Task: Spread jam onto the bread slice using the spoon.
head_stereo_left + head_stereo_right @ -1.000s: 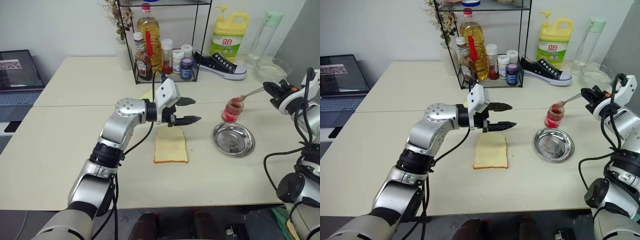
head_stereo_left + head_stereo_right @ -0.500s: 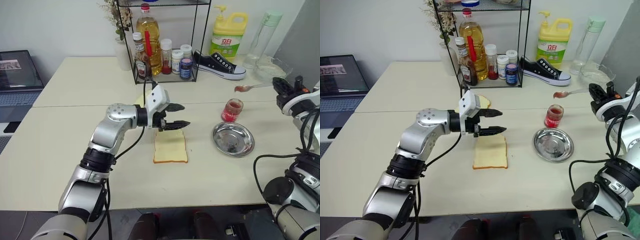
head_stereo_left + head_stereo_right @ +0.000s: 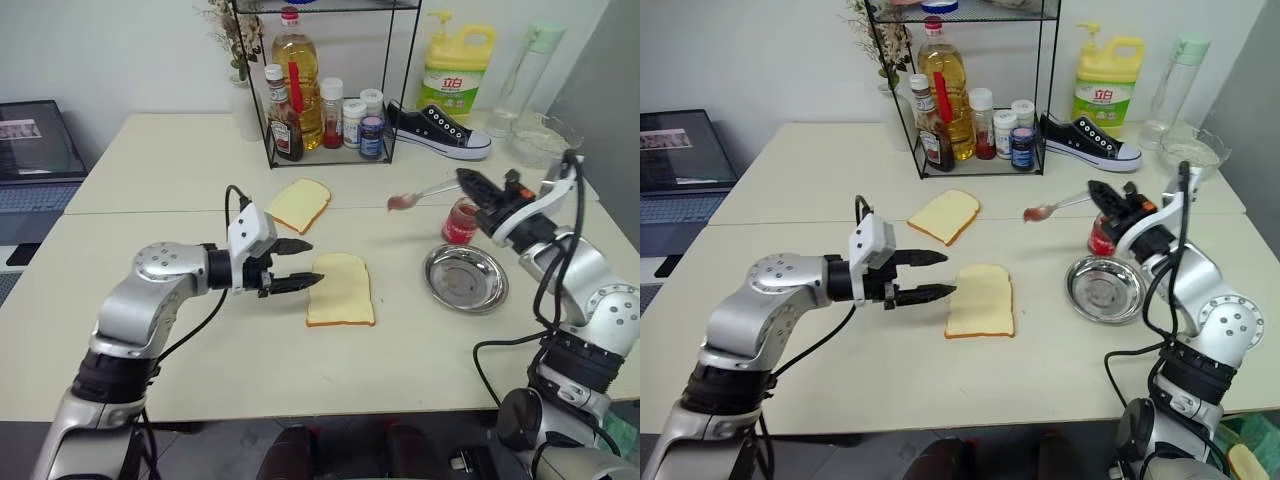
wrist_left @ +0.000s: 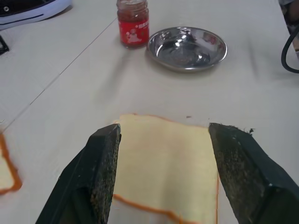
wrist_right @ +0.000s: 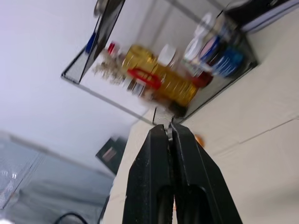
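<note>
- Right gripper (image 3: 1102, 190): jaws pressed together, pinching the spoon (image 3: 1058, 207) by its handle end. The red-loaded bowl hangs in the air above and beyond the bread (image 3: 980, 300), on the jar side.
- Left gripper (image 3: 296, 264): jaws spread, holding nothing, just beside the bread's edge on the side away from the jar (image 3: 462, 219); in its wrist view the fingers (image 4: 103, 158) frame the slice.
- Step in hand, as I judge it: carry the jam to the bread.
- Keep the bowl level until it is over the bread, or the jam may drip on the table (image 3: 150, 340).
- Lower gently, then drag the bowl's back across the slice with light pressure.
- The bread is light; the left gripper could steady its near edge if it slides.
- The second slice (image 3: 298, 203), beyond the bread, is not the target.
</note>
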Robot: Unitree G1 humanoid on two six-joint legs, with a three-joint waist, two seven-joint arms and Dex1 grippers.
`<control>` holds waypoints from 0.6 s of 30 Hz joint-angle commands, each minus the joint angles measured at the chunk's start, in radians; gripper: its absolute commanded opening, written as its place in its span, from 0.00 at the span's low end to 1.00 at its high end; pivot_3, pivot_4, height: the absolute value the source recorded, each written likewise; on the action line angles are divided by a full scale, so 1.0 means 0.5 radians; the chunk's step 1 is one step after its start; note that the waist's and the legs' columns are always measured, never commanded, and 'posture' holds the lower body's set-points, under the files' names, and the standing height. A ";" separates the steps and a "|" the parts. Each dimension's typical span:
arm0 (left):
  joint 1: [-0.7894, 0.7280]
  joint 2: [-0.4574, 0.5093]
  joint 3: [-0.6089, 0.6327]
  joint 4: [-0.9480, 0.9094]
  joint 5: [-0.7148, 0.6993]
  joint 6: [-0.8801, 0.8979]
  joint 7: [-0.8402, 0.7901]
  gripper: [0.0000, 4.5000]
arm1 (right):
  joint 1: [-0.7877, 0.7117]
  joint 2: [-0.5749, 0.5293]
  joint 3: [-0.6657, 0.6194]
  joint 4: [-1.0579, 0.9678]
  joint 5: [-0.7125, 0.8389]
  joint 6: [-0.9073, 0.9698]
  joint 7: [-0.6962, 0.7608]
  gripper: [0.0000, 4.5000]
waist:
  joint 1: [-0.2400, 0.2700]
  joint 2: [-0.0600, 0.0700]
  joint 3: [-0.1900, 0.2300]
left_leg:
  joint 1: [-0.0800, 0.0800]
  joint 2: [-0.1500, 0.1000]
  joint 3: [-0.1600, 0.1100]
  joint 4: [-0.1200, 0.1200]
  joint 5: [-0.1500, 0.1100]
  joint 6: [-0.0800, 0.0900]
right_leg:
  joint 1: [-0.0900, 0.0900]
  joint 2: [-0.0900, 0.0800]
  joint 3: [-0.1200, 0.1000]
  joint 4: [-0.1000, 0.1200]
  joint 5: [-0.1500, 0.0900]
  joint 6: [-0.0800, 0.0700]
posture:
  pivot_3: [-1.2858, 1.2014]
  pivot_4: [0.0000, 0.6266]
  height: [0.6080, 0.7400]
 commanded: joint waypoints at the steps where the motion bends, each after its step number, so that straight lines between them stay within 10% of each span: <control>1: 0.104 0.073 0.098 -0.157 -0.049 -0.018 0.005 0.70 | 0.073 -0.031 0.219 -0.159 0.020 -0.008 0.072 0.01 | 0.000 0.000 0.000 | 0.000 0.000 0.000 0.000 0.000 0.000 | 0.000 0.000 0.001 0.000 0.000 0.000 | 0.52 0.24 1.00; 18: 0.767 0.098 0.252 -0.478 -0.126 -0.049 0.174 0.70 | 0.148 -0.318 1.161 -0.216 -0.993 -0.218 1.048 0.01 | 0.002 0.000 0.001 | 0.001 0.001 -0.003 -0.001 0.000 0.001 | 0.000 0.001 -0.002 -0.001 0.000 0.000 | 0.52 0.24 1.00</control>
